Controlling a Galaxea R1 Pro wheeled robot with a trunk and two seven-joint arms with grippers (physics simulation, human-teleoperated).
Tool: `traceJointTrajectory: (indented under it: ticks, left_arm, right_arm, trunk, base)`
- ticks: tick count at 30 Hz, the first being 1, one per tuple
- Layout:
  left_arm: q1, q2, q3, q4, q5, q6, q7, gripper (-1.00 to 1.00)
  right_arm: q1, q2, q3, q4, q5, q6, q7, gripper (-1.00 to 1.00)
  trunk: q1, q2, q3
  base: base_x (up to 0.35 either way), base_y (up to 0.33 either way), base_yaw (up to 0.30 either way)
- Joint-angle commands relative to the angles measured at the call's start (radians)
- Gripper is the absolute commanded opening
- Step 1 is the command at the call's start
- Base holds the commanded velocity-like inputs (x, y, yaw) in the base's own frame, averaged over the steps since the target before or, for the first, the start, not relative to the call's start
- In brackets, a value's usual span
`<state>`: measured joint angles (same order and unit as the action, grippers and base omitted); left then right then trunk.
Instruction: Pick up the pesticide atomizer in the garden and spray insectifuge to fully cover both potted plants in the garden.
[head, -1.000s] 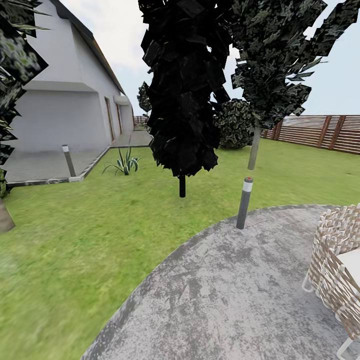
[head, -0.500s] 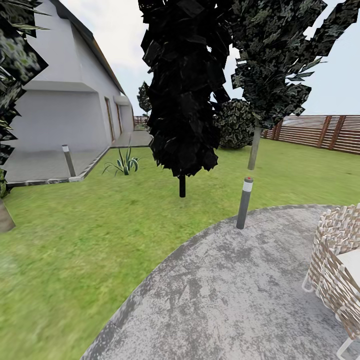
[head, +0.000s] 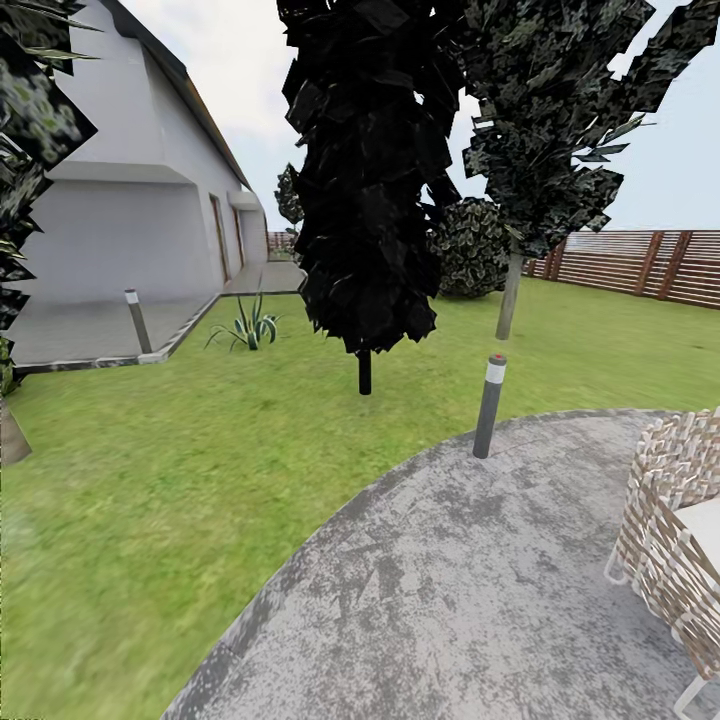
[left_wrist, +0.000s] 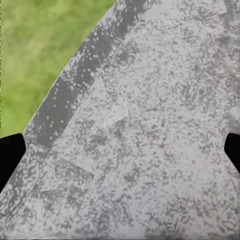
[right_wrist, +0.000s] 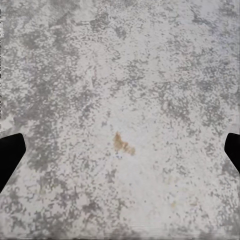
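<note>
Both tools, the left tool (left_wrist: 120, 150) and right tool (right_wrist: 120, 150), hang spread wide and empty over the grey patio (head: 470, 590), apparently searching; neither atomizer nor potted plants are anywhere visible yet.

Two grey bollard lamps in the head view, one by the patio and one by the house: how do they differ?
The near bollard lamp stands at the paved patio's edge, looks taller and darker grey, and has a red dot on top. The far bollard lamp stands beside the house paving, looks smaller, and no red dot can be made out. Both are upright grey posts with a pale band near the top.
</note>
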<state>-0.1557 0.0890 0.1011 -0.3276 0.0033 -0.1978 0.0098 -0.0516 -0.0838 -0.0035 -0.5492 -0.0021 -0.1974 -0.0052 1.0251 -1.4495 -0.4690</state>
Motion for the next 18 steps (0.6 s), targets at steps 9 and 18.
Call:
traceJointTrajectory:
  ticks: [9,18]
  left_arm:
    - [-0.001,0.003,0.009,0.024,0.007,-0.011,0.002,1.00]
    - [-0.001,0.004,0.010,0.032,0.007,-0.012,0.002,1.00]
  right_arm:
    - [-0.001,0.002,-0.004,0.012,0.000,-0.004,-0.001,1.00]
    - [-0.001,0.003,-0.004,0.012,0.001,-0.004,-0.001,1.00]
  trunk:
    - [0.000,-0.001,-0.002]
    - [0.000,-0.001,-0.007]
  base:
    - [0.000,0.000,0.231]
    - [0.000,0.000,0.272]
